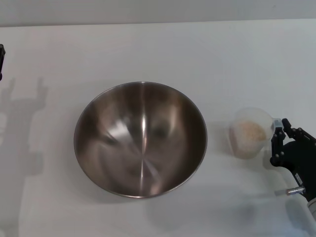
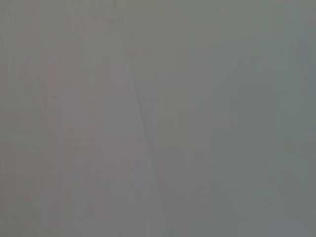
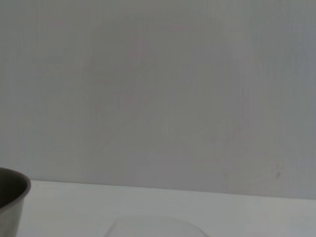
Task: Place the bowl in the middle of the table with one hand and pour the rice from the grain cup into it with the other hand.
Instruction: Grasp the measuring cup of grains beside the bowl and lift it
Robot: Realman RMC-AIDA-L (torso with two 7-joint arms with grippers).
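The bowl [image 1: 140,138], a large steel one, stands empty in the middle of the white table [image 1: 222,64]. The grain cup [image 1: 251,132], clear plastic with pale rice [image 1: 248,131] in it, stands upright on the table to the bowl's right. My right gripper [image 1: 282,132] is at the cup's right side, by its small handle. Only a sliver of my left gripper [image 1: 1,60] shows at the far left edge, away from the bowl. The right wrist view shows the bowl's side [image 3: 12,200] and the cup's faint rim [image 3: 153,226]. The left wrist view shows only a blank grey surface.
A pale wall [image 1: 148,10] runs along the table's far edge. The shadow of the left arm [image 1: 22,123] falls on the table left of the bowl.
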